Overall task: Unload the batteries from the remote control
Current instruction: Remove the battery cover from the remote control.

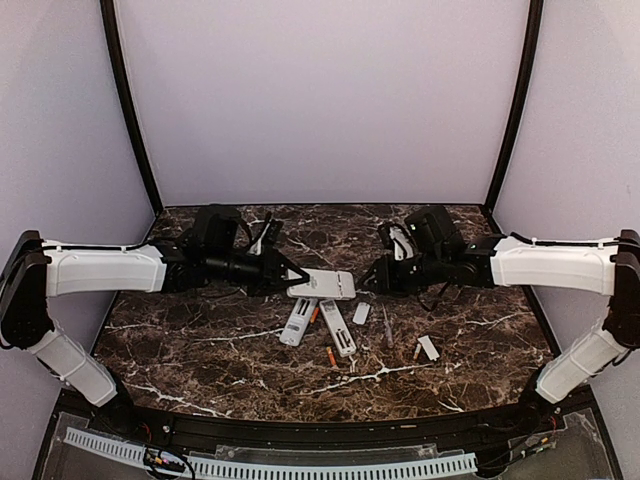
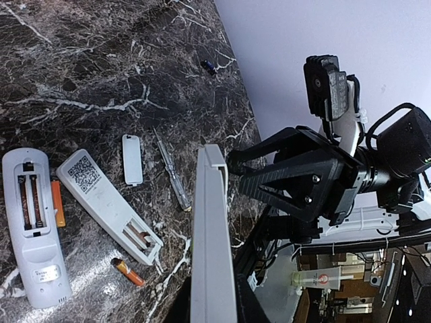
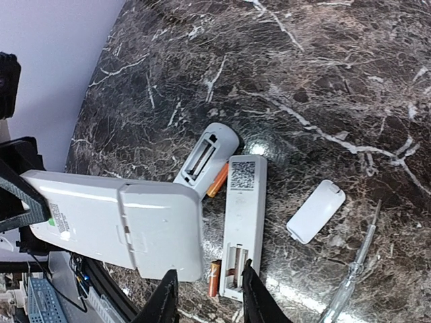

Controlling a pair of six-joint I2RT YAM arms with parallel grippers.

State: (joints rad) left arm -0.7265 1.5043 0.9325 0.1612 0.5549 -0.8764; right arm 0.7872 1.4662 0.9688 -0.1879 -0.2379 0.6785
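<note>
Now | remote (image 3: pixel 114 215) (in left gripper (image 1: pixel 292 279)) | right gripper (image 3: pixel 205 299): jaws parted beside end

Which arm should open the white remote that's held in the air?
Right. The left gripper is shut on the remote, holding it up; the right gripper is empty, jaws apart at the remote's free end.

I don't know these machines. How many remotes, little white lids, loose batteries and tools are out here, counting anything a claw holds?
Remotes: 3, one held by the left claw
White lids: 2
Loose batteries: 3
Screwdriver: 1
Total: 9
</note>
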